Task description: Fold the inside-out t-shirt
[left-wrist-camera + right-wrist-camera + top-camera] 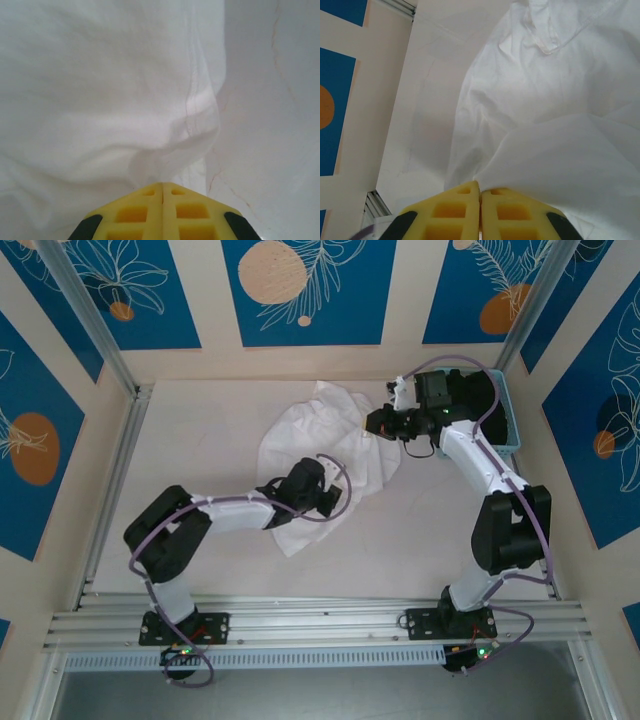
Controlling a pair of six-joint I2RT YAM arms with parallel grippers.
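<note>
Where the enclosure walls [305, 290] carry blue panels with leaf and circle motifs, they surround a white table [430, 530] on three sides, and an aluminium rail [320, 618] runs along its near edge

The inside-out t-shirt [320, 435] lies crumpled on the table, slightly behind centre, between the two arms. It is white and wrinkled, with one corner reaching toward the near left and one bunched part pointing to the rear. In the left wrist view the inside-out t-shirt [100, 100] shows a stitched seam [190, 100] running down toward the fingers. In the right wrist view the inside-out t-shirt [545, 125] shows a folded layer over a flatter layer

A teal basket [512, 420] stands at the rear right of the table, just behind the right arm's wrist

The left gripper [325, 495] sits over the near part of the garment. Its yellow pads are pressed together at the left gripper [162, 186] tip

The right gripper [378, 424] sits at the garment's right edge. At the right gripper [480, 184] tip the pads meet, pinching the edge of the upper layer
</note>
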